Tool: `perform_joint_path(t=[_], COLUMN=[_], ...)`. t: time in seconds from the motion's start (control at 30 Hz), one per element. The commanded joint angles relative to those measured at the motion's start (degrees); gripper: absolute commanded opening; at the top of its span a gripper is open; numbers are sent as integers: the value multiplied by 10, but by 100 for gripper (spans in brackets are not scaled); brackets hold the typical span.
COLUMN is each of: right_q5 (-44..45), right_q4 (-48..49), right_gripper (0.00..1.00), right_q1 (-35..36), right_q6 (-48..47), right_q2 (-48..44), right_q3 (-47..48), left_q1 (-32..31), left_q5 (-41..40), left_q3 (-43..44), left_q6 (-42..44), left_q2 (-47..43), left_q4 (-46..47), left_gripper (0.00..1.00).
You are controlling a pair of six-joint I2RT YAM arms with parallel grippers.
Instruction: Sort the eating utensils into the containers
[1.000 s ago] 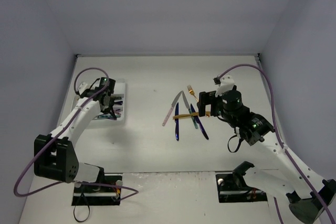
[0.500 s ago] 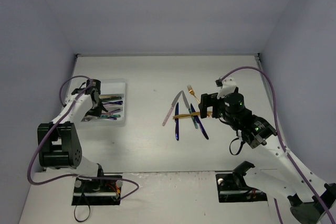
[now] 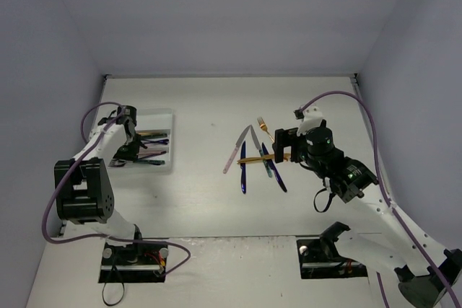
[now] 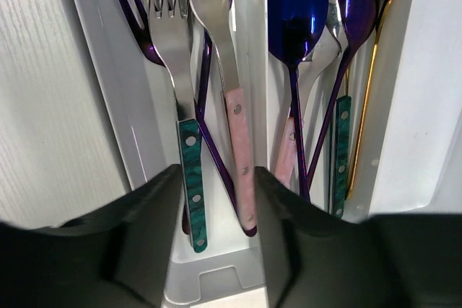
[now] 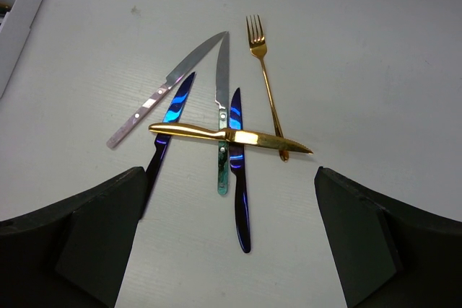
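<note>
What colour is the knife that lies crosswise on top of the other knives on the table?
Gold. The crosswise knife shows best in the right wrist view.

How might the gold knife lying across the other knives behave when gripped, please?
The gold knife looks like rigid metal, so it should probably lift without bending. Its polished, mirror-like finish suggests it may slip in a grip. Because it rests on the teal-handled knife and a dark blue knife, it could rock, and lifting may nudge them.
</note>
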Motion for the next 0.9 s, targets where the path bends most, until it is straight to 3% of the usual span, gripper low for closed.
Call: perform_joint_path(t=[0.0, 0.1, 0.27, 0.47, 0.57, 0.67, 0.87], right_q5=[19, 27, 24, -13, -76, -108, -99], right_q4=[24, 27, 35, 45, 55, 56, 61], right_gripper=[100, 100, 95, 84, 77, 67, 62], right_q1=[-3, -3, -14, -68, -122, -140, -141], right_q6=[-9, -17, -32, -44, -28, -25, -37], right_q2=[30, 68, 173, 314, 381, 438, 531], right_q3=[14, 27, 71, 126, 150, 181, 228], left_q1=[4, 3, -7, -9, -19, -52, -114], left_q5=[12, 16, 13, 20, 24, 42, 83], left_q3=[18, 21, 36, 32, 44, 42, 19], left_q6=[26, 64, 203, 457, 575, 632, 712], left_q2=[-50, -90, -150, -237, -260, -291, -325], left_q4=[-1, 1, 2, 34, 33, 38, 55], left_gripper=[47, 54, 63, 69, 71, 76, 80])
